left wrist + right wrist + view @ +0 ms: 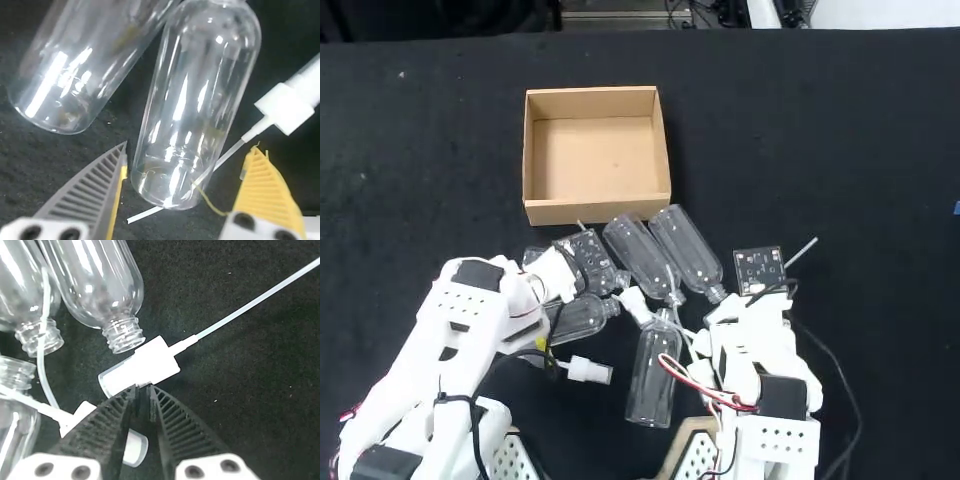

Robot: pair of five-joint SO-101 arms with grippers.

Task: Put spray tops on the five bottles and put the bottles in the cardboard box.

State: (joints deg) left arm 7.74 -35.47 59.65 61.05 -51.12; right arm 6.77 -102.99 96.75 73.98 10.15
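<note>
The cardboard box stands open toward the back of the black table. Several clear uncapped bottles lie in a cluster in front of it. My left gripper is open, its grey and yellow fingers either side of the base of one lying bottle; a white spray top lies just beside it. My right gripper is shut, tips touching the edge of a white spray top whose long tube runs away from it. That top lies by an open bottle neck.
Another spray top lies loose among the bottles, and one more sits under my right fingers. A lone bottle lies between the two arms. Open table spreads left and right of the box.
</note>
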